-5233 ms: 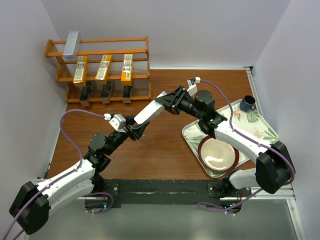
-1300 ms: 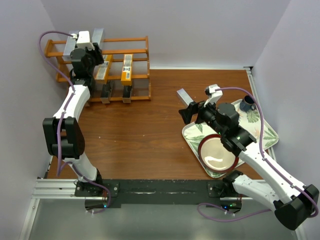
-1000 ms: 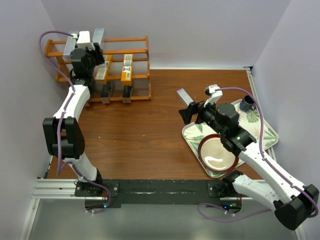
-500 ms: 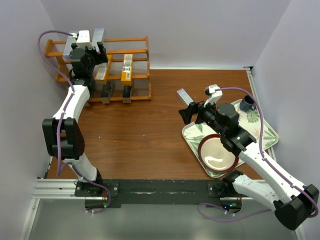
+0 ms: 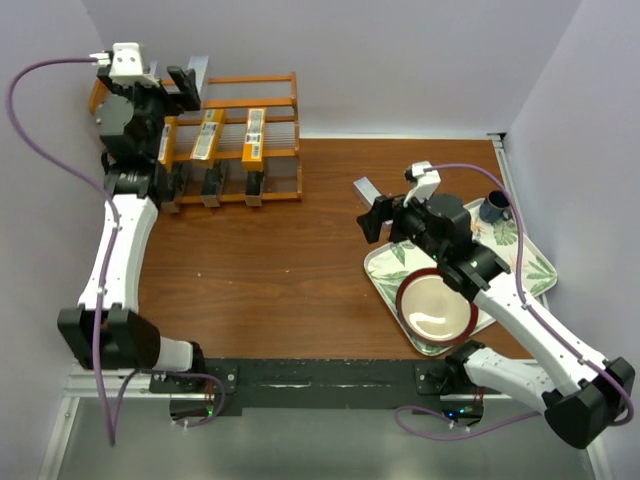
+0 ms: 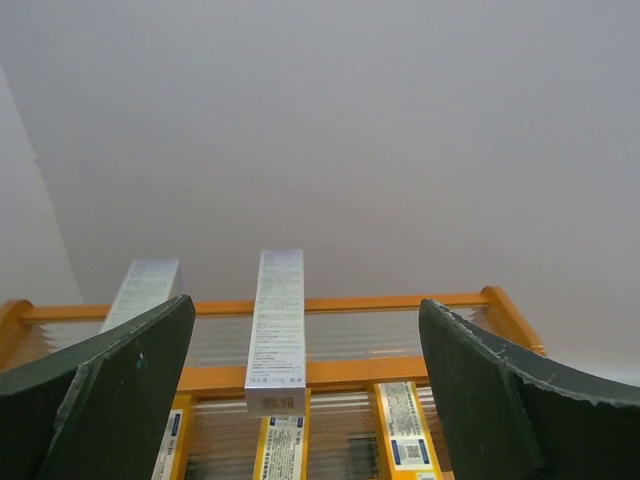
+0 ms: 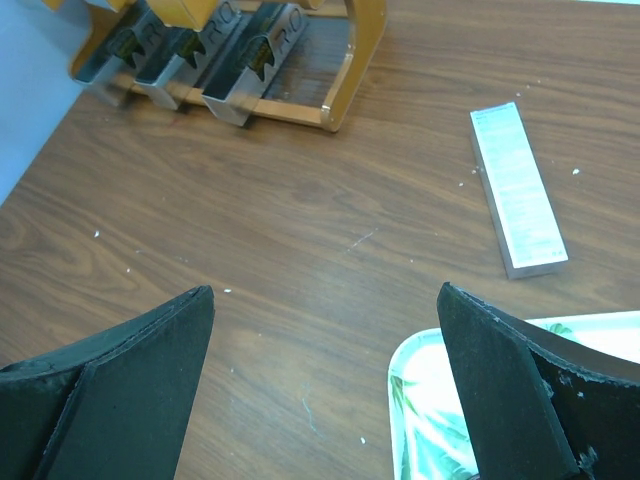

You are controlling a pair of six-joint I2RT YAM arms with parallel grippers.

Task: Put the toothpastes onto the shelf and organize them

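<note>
Brown wood-grain table, flecked with pale specks. Closed in by plain pale lilac walls on three sides. Black rail along near edge. Soft, even light.

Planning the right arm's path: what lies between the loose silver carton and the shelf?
Only bare wooden table between silver carton and shelf, per the right wrist view.

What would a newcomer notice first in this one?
The orange shelf in the far-left corner, with the left end effector open at its top tier. One silver carton lies alone on the table, just beside the leaf tray.
</note>
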